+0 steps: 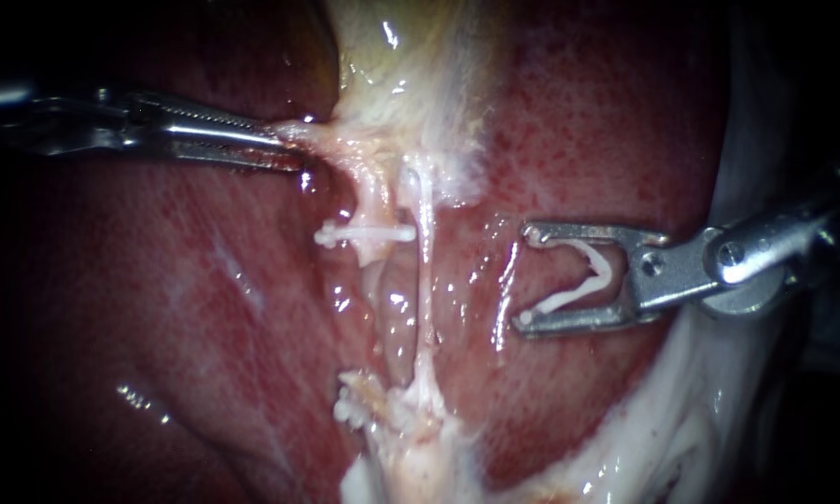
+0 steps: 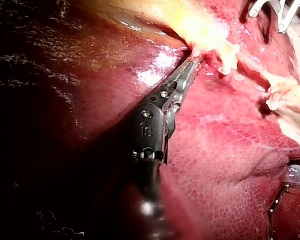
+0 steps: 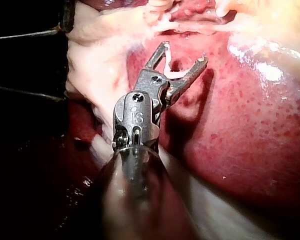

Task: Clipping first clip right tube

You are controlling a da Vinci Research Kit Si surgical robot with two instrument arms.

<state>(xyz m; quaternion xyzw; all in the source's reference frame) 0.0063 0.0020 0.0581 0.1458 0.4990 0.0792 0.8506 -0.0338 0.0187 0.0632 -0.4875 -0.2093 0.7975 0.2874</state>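
Two pale tubes run down from the gallbladder point(image 1: 392, 56) between the liver lobes. The left tube point(image 1: 371, 201) carries a white clip point(image 1: 364, 233) across it. The thin right tube point(image 1: 427, 271) is bare. My right instrument point(image 1: 525, 275) holds a white V-shaped clip point(image 1: 583, 280) between its wide-spread jaws, to the right of the right tube and apart from it; the right wrist view shows the same instrument point(image 3: 185, 52) and clip point(image 3: 176, 70). My left instrument point(image 1: 289, 149) is shut on pale tissue at the gallbladder's neck, as its wrist view also shows point(image 2: 192, 62).
Red liver point(image 1: 607, 121) lies on both sides of the tubes. Pale fatty tissue point(image 1: 411, 439) gathers where the tubes end below, with a small white knobbly piece point(image 1: 350, 406) beside it. A white sheet of tissue point(image 1: 681, 411) runs under the right instrument's shaft.
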